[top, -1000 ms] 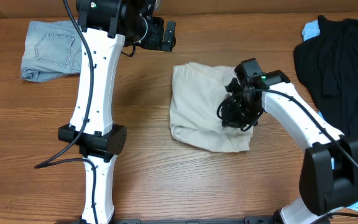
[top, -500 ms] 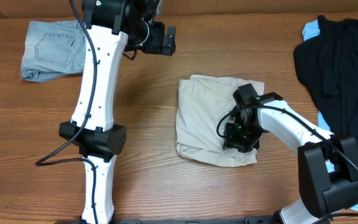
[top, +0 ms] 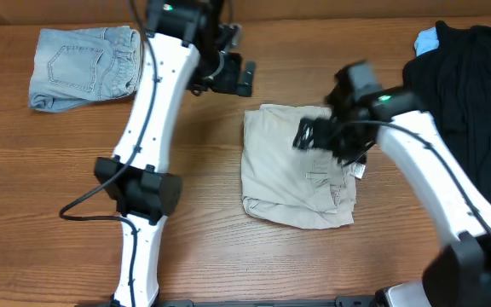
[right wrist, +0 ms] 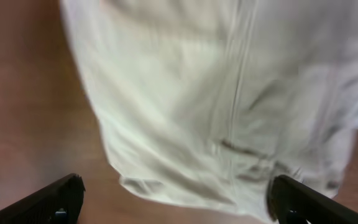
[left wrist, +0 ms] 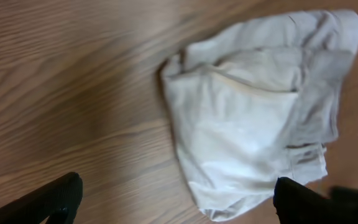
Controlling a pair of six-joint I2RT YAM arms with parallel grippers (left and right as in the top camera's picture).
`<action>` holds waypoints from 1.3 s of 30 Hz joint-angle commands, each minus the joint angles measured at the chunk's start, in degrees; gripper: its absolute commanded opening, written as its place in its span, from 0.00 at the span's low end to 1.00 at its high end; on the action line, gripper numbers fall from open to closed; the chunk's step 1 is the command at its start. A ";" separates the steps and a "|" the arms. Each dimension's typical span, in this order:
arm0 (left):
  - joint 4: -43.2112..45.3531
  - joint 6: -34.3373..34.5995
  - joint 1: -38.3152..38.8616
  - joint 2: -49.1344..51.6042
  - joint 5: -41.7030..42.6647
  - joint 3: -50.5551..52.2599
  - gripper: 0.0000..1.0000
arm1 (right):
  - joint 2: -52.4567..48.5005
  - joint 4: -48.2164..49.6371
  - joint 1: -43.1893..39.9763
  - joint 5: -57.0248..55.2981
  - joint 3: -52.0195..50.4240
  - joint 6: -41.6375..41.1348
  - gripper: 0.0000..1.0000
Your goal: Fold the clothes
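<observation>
The beige khaki shorts (top: 290, 175) lie folded in a rough square at the table's middle, with a small white tag at their right edge. My right gripper (top: 312, 136) hovers open over their upper right part, blurred by motion; in the right wrist view the shorts (right wrist: 229, 93) fill the frame between open fingers (right wrist: 61, 196). My left gripper (top: 244, 77) stands open just beyond the shorts' far left corner, and its wrist view shows the shorts (left wrist: 253, 106) lying apart from the gripper (left wrist: 179, 205). Nothing is held.
Folded light-blue denim shorts (top: 79, 68) rest at the far left. A black garment (top: 471, 85) on a pale-blue one (top: 429, 38) is heaped at the far right. The left arm's white links (top: 147, 128) stretch across the table's left half.
My right gripper opened, let go of the beige shorts and rose toward the far side. The shorts now lie flat and folded. The left arm shifted slightly right.
</observation>
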State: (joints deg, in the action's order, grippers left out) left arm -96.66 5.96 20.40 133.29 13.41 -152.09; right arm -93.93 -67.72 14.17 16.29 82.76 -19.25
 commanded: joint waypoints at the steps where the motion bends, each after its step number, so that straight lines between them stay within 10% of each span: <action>1: -0.13 -1.33 4.44 0.22 -0.57 0.79 1.00 | 1.79 -0.17 -3.98 -2.78 2.95 0.07 1.00; 24: 19.21 -6.03 14.86 0.24 -4.44 34.16 1.00 | 1.31 2.05 -24.74 -5.55 2.80 1.62 1.00; 39: 33.51 -7.15 11.23 0.24 -43.41 43.41 1.00 | -0.52 5.38 -24.74 -5.57 -2.93 1.64 1.00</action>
State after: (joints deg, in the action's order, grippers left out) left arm -66.48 0.38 35.00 133.16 -10.79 -109.80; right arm -93.97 -63.26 -10.79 11.16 82.11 -17.96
